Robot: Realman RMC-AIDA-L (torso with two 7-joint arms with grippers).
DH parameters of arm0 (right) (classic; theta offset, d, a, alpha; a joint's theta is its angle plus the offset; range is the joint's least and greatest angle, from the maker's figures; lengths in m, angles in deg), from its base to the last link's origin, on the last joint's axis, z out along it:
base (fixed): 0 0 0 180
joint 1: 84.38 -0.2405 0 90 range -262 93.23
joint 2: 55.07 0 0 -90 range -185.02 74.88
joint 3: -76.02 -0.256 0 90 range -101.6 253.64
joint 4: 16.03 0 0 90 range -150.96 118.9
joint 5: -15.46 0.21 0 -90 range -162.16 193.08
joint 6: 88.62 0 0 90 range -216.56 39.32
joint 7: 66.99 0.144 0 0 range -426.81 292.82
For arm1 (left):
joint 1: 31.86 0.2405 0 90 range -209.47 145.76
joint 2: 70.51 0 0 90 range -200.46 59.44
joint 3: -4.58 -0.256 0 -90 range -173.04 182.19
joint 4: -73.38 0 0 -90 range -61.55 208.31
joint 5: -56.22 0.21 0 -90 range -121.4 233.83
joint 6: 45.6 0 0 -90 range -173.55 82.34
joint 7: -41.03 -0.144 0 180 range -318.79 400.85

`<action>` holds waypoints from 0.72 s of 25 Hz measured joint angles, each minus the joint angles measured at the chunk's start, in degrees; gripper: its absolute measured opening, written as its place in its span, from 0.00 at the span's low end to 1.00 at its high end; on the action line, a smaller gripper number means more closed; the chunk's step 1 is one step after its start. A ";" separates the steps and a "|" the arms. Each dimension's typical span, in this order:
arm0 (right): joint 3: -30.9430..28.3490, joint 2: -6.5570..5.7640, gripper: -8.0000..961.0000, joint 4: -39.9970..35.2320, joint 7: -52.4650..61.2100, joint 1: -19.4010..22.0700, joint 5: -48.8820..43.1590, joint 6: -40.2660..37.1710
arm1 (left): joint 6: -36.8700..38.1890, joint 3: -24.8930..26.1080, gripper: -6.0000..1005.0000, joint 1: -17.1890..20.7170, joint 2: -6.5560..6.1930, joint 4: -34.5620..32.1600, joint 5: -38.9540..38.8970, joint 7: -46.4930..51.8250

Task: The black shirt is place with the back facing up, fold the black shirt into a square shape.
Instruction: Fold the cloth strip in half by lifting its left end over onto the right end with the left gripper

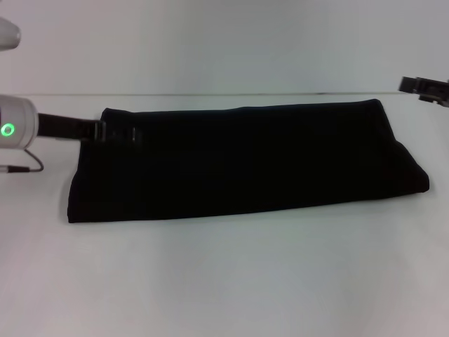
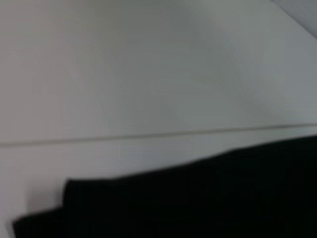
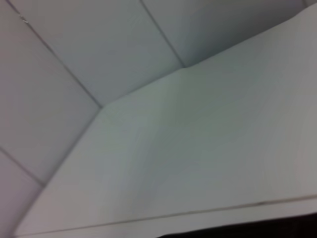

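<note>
So the black shirt lies on the white table as a long, narrow band running across in front of me, its long edges already doubled in; that shape suits a last fold end over end into a square. My left gripper sits at the far left corner of the band, in the air above the cloth, placed there, I judge, to take that end and carry it across. Black fingers against black fabric: I cannot tell whether they are parted or pinched. My right gripper hangs off past the far right corner, apart from the shirt, and its fingers I cannot make out either.
</note>
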 joint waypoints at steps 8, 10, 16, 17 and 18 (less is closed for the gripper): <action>2.19 -1.56 0.78 -0.39 -0.28 4.09 1.33 -6.77 | 10.85 0.14 0.91 3.18 -1.07 -2.66 0.69 8.83; 4.54 -1.59 0.78 -0.45 -0.65 4.21 1.14 -7.17 | 12.41 0.29 0.91 3.98 -1.18 -2.58 1.24 10.82; 9.46 -1.46 0.78 -1.10 -3.27 3.26 1.13 -8.61 | 15.99 1.63 0.91 4.61 -1.24 -0.99 1.81 16.07; 9.76 -1.39 0.78 -1.17 -3.73 2.93 1.14 -8.91 | 16.60 1.66 0.91 4.63 -1.27 -0.57 1.87 17.42; 10.03 -1.33 0.78 -1.21 -4.13 2.48 1.14 -9.15 | 16.60 1.66 0.91 4.63 -1.27 -0.57 1.87 17.42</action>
